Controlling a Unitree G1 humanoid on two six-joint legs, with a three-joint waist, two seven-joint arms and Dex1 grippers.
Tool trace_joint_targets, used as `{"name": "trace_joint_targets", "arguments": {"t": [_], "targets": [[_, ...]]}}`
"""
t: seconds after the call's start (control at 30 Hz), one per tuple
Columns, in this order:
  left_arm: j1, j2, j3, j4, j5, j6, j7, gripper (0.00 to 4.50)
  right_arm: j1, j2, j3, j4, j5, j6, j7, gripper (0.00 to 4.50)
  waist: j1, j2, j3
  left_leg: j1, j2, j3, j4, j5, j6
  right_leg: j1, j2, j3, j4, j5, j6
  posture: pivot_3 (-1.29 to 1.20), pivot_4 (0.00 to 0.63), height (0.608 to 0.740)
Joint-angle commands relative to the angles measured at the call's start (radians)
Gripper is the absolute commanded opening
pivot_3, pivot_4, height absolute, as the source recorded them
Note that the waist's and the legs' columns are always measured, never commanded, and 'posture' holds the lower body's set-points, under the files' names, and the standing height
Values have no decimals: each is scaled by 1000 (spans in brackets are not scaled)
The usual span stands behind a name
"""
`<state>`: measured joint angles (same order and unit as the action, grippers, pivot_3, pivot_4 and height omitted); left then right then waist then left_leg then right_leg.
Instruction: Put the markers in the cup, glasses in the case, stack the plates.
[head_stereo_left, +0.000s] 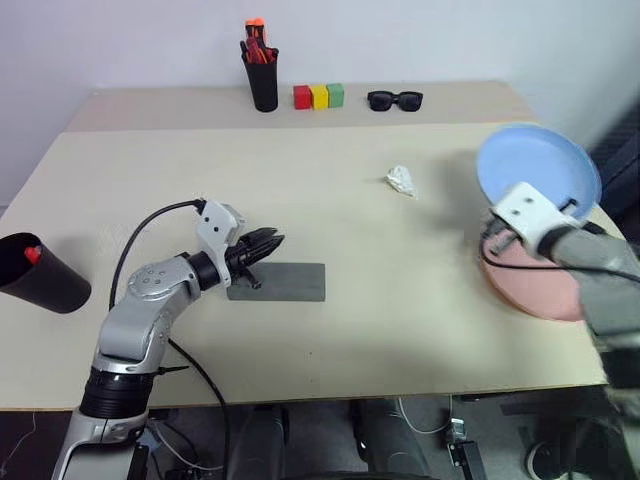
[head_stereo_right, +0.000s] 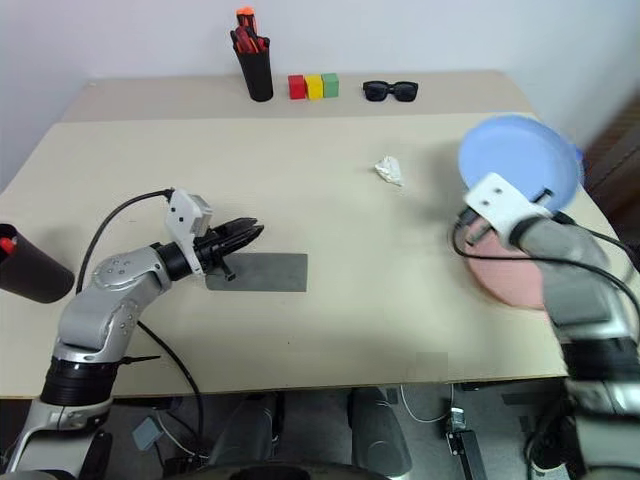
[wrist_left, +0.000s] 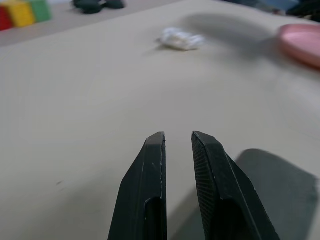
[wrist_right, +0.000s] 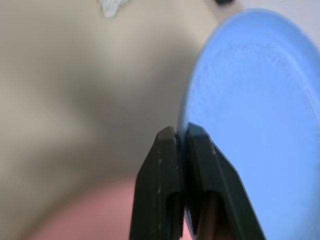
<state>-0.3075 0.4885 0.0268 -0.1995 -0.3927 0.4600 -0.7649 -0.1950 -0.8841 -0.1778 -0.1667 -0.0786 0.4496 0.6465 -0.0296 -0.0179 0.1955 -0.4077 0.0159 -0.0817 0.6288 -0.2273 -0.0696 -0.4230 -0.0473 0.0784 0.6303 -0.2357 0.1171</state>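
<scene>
Pinching the blue plate (head_stereo_left: 540, 165) rim between right fingers (wrist_right: 200, 150), lifting it tilted above the pink plate (head_stereo_left: 540, 290); needing levelling and centring before releasing, left fingers (wrist_left: 150, 175) idling slightly parted.

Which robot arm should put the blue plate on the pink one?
Right. Its right gripper is shut on the blue plate, tilted above the pink plate. The left gripper is far off, by the grey case.

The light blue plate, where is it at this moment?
The light blue plate is on the robot's right, tilted up off the table, its rim pinched in the right gripper just above the salmon pink plate.
</scene>
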Motion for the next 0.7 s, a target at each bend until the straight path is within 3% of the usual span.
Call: {"name": "trace_joint_targets", "arguments": {"t": [0.03, 0.17, 0.3, 0.43, 0.57, 0.7], "targets": [[-31, -6, 4, 35, -23, -59, -51, 786, 121, -44, -125, -191, 80, 139, 96, 19, -6, 0, 0, 0, 0, 0, 1, 0, 0, 0, 0, 0, 0, -1, -1, 0, 150, 740], [-74, -17, -27, 96, 11, -94, -59, 786, 173, -33, -129, -244, 114, 183, 108, 1436, -21, 0, 0, 3, 0, 3, 4, 0, 0, 3, 0, 2, 0, -2, -4, 0, 150, 740], [-83, -21, -37, 105, 24, -109, -54, 786, 32, 9, -40, -170, 78, 99, 27, 3428, -30, 0, 0, 5, 0, 3, 3, 0, 0, 3, 0, 3, 0, -1, -5, 0, 150, 740], [-53, -15, -24, 71, 24, -104, -32, 786, -216, 163, 109, 39, 63, 33, -33, 3428, -43, -1, 0, 5, 1, 3, 1, 0, 0, 3, 1, 3, 0, 0, -3, 0, 150, 740], [-4, 0, -1, 12, 26, -94, 8, 786, -502, 350, 233, 473, -13, -135, -136, 3428, -45, -1, 0, 5, 1, 3, 1, 0, 0, 3, 1, 3, 1, 1, -2, 0, 150, 740], [53, 18, 30, -61, 22, -73, 55, 786, -728, 470, 279, 908, -57, -330, -228, 3428, -31, 0, 1, 3, 1, 2, -1, 0, 0, 1, 0, 2, 1, 2, -2, 0, 150, 740]]}}
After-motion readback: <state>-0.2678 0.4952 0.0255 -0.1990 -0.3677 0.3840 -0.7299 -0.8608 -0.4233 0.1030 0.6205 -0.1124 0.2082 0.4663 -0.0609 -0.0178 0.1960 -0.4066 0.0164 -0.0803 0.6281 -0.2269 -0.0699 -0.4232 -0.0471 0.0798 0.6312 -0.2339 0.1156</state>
